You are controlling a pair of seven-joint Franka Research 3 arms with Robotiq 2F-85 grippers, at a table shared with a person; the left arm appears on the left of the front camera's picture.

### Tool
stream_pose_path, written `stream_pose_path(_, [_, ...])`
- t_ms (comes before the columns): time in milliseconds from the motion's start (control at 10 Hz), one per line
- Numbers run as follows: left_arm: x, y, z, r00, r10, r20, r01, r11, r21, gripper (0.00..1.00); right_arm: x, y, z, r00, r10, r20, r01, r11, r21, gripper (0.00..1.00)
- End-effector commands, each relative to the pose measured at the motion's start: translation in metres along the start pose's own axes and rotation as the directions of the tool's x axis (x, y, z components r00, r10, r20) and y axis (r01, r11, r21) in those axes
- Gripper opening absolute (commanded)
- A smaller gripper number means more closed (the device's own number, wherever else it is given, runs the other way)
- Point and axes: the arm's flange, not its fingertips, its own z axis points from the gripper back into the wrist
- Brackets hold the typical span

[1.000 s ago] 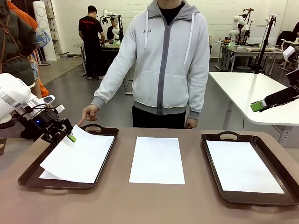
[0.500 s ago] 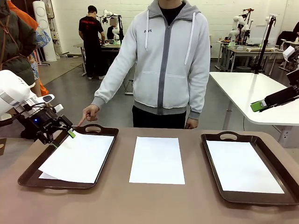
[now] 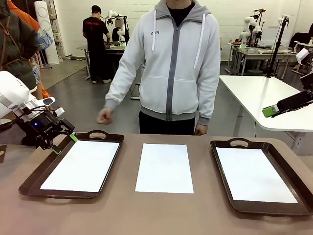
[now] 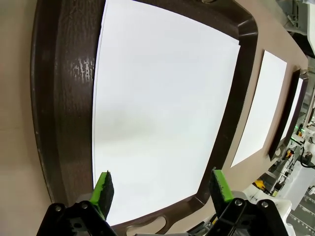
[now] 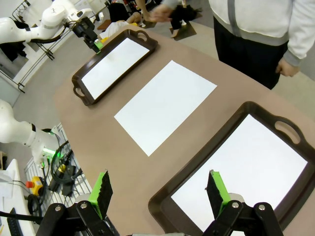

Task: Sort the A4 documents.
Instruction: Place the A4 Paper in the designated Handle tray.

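A second ago my left gripper (image 3: 64, 144) had one corner of a sheet pinched and lifted over the left tray (image 3: 58, 194). Now its fingers are spread and empty, and it has backed off to the tray's upper-left corner, at the left edge of the front view. In the left wrist view the two green pads stand wide apart with nothing between them.

The left sheet (image 3: 80, 165) has dropped and lies flat on the tray floor, square to the walls, no corner raised. The person's hand (image 3: 104, 116), which was pointing at the tray's handle, has pulled back and hangs above the table's far edge.

I judge that placement done. The right sheet (image 3: 254, 174) lies flat in the right tray (image 3: 221, 171) at the lower right of the frame. The middle sheet (image 3: 164, 167) lies bare on the table (image 3: 161, 210) between the trays, touching neither, so it looks like the one left to sort. Which tray it belongs in I cannot tell.

My right gripper (image 5: 160, 189) hangs released and empty high up beyond the right tray's far edge.
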Motion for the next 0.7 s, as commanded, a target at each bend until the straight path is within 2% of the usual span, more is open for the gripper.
stream_pose_path(0, [-0.0048,-0.0041,0.0027,0.998,0.046,0.035,-0.045,0.999,-0.025,1.0,-0.0005,0.0004,-0.0005,1.0,0.005,-0.001,-0.005,1.0,0.003,1.0])
stream_pose_path(100, [0.0,0.0,0.0,1.0,0.0,0.0,0.0,1.0,0.0,1.0,-0.0005,0.0004,-0.0005,1.0,0.005,-0.001,-0.005,1.0,0.003,1.0])
stream_pose_path(600, [0.0,0.0,0.0,1.0,0.0,0.0,0.0,1.0,0.0,1.0,-0.0005,0.0004,-0.0005,1.0,0.005,-0.001,-0.005,1.0,0.003,1.0])
